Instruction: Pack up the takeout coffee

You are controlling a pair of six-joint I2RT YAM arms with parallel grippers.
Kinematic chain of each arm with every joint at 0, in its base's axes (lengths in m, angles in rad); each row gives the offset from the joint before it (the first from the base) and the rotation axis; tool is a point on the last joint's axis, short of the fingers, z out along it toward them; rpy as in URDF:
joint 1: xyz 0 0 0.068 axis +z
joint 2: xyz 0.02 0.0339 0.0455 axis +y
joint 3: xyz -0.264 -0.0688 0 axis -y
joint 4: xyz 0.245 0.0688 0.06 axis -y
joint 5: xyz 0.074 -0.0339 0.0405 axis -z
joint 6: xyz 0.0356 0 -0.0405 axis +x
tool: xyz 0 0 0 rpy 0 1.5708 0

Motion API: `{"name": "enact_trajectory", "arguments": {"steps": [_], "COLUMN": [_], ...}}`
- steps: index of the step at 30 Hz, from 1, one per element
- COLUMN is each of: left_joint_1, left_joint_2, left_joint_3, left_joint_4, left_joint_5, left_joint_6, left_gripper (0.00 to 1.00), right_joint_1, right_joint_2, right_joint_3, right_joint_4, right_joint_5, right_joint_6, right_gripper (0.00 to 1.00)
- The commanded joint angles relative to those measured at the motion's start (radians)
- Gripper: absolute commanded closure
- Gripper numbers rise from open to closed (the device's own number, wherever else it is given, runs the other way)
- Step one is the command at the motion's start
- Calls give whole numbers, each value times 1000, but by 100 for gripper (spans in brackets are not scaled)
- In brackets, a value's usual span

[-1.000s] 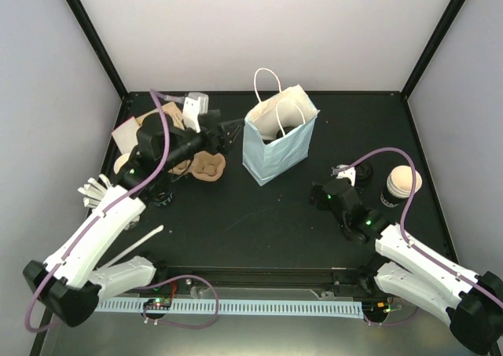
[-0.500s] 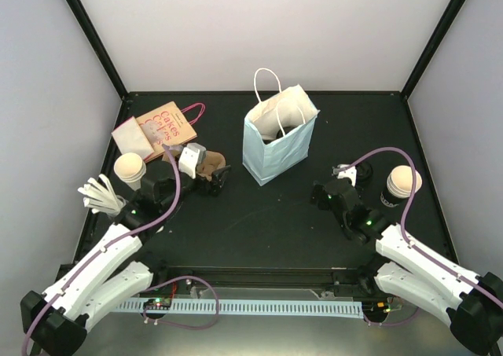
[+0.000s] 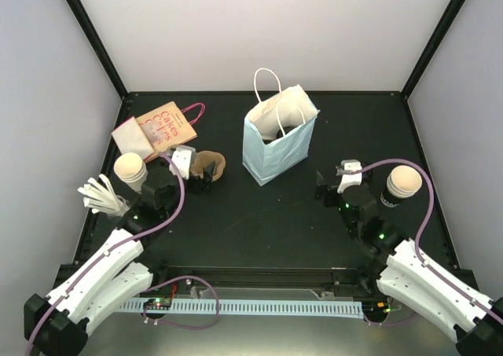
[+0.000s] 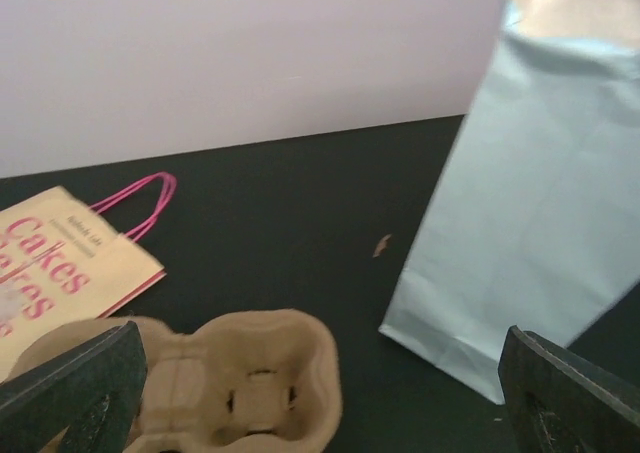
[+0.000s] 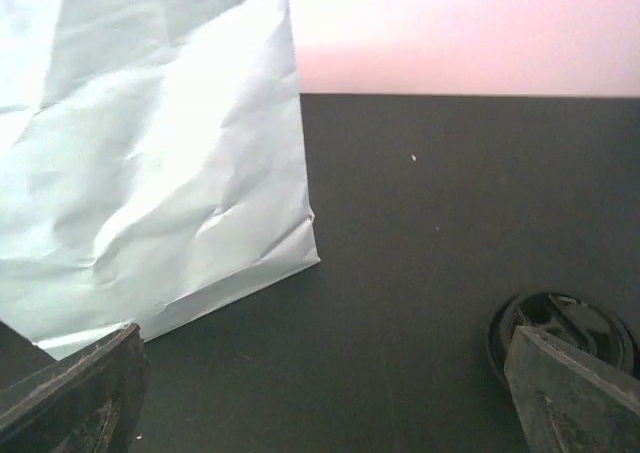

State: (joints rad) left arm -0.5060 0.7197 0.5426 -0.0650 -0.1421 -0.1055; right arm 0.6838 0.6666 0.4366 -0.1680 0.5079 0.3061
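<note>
Left gripper [image 3: 204,177] spread by pulp cup carrier [image 4: 240,373]; right gripper [image 3: 324,189] spread, empty. I see matte black table [image 3: 259,222], white walls [image 3: 259,26], black corner posts [image 3: 90,34].

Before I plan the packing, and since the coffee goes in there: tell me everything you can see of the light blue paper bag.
The light blue paper bag stands upright near the middle back of the black table, mouth open upward, lining pale cream. Its paper looks thin and creased, corners sharply folded. It has two white loop handles: one stands up, the other droops across the mouth. Only the table touches it.
</note>
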Motion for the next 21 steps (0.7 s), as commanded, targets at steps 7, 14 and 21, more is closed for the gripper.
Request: {"name": "enact_trajectory", "arguments": {"steps": [7, 14, 21], "left_joint_1": [225, 279, 346], "left_joint_2": [101, 293, 442], "left_joint_3": [-101, -116, -163], "left_joint_4": [342, 543, 718], "left_joint_5": [-82, -117, -124], "left_joint_6": [39, 140, 201], "left_gripper": [1, 1, 1], "right_joint_1": [-7, -307, -422], "right_joint_2": [-115, 81, 309], "right_joint_3": [-201, -242, -253], "right_joint_4": [540, 765, 948], "right_joint_5": [-89, -270, -277], "right_joint_6": [-457, -387, -364], "right_gripper": [1, 7, 8]}}
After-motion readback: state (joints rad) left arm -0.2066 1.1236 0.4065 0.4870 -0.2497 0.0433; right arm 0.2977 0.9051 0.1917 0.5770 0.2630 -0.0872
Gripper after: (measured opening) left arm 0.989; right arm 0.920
